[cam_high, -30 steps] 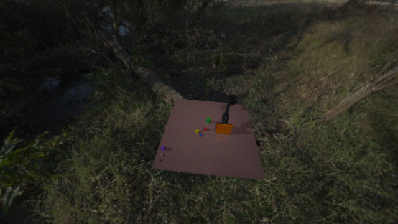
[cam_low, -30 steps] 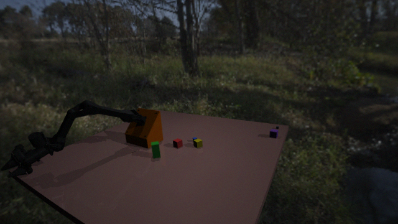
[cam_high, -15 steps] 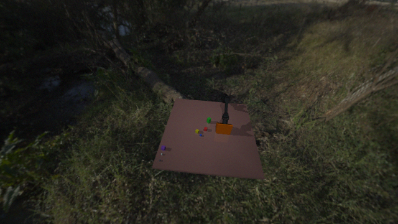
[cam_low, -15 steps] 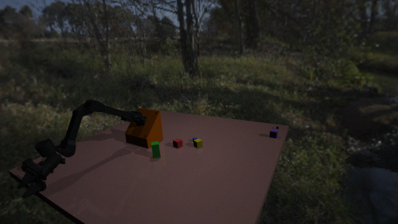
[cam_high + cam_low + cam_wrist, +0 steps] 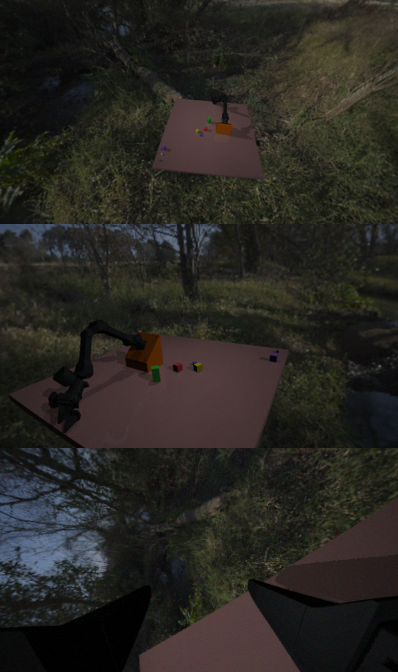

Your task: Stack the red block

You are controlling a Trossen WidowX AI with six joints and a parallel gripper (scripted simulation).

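Brown board (image 5: 186, 410) amid dim grass (image 5: 217, 302)

Brown table (image 5: 199, 410) carries orange base (image 5: 146, 354), green tower (image 5: 155, 373), red block (image 5: 177, 367), yellow cube (image 5: 198, 367), purple cube (image 5: 273, 357), all well away from the fingers (image 5: 69, 418)

dim dusk light | soft blur | shadows fall right in top view
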